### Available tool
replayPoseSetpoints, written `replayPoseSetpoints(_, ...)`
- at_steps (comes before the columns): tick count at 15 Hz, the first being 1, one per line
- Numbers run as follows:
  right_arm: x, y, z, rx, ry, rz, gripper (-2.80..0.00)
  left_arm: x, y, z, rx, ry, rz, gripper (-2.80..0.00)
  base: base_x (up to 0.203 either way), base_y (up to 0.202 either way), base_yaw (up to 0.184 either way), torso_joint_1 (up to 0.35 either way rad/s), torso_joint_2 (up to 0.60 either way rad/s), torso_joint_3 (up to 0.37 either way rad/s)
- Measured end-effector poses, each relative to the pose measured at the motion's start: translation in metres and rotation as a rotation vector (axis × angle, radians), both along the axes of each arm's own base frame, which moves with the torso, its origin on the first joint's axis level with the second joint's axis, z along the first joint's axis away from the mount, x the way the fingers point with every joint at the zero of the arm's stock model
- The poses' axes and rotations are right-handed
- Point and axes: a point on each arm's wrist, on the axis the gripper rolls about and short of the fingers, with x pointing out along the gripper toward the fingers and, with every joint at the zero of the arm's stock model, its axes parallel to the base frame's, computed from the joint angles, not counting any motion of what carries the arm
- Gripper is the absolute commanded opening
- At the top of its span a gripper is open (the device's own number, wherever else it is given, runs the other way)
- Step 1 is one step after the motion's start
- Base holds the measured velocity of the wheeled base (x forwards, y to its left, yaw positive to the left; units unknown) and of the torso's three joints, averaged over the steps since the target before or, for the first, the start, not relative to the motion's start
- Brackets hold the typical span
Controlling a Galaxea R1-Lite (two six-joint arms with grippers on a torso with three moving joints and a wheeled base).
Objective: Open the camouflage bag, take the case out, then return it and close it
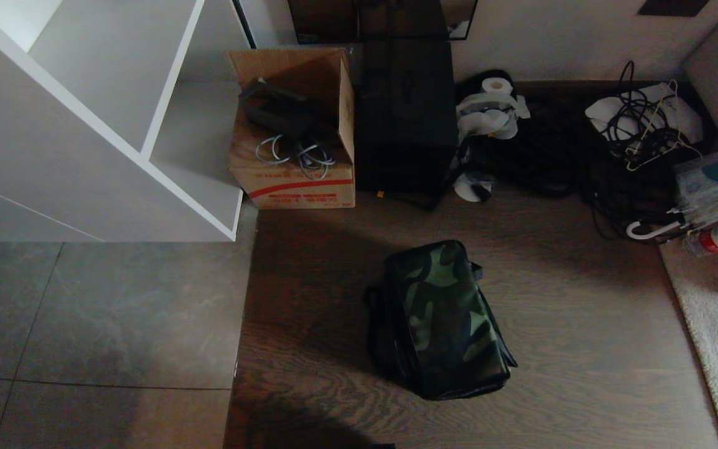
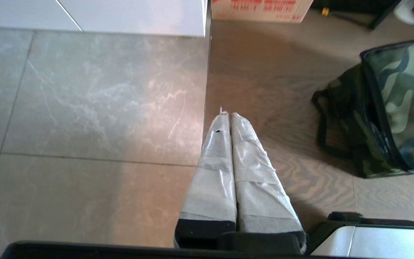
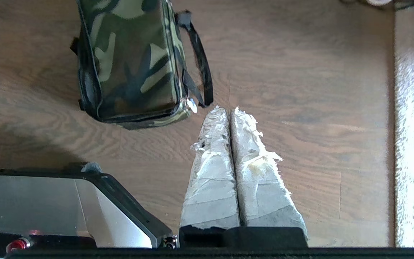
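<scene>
The camouflage bag point(image 1: 446, 318) lies closed on the wooden floor in front of me, its green-and-dark top panel up, black straps at its sides. It also shows in the left wrist view point(image 2: 397, 104) and the right wrist view point(image 3: 131, 61). Its zipper pull point(image 3: 192, 105) hangs at the near corner. The case is out of view. My left gripper point(image 2: 227, 114) is shut and empty, above the floor to the bag's left. My right gripper point(image 3: 228, 109) is shut and empty too, just off the bag's near right corner. Neither arm shows in the head view.
A white shelf unit point(image 1: 103, 125) stands at the left. Along the far wall are a cardboard box point(image 1: 296, 131) with cables, a plain black box point(image 1: 406, 118), tape rolls point(image 1: 490, 109) and tangled wires point(image 1: 639, 125). A pale rug point(image 1: 717, 324) borders the right.
</scene>
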Motion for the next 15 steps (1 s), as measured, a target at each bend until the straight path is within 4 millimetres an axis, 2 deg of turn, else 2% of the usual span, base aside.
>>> replayPoseSetpoints(15, 0.0000, 0.0000, 0.0000, 0.000, 0.000, 0.000, -2.80, 0.0000, 0.0000, 0.0000, 0.000, 0.000, 0.000, -2.80, 0.000, 0.000, 0.000, 0.002, 0.00, 0.204)
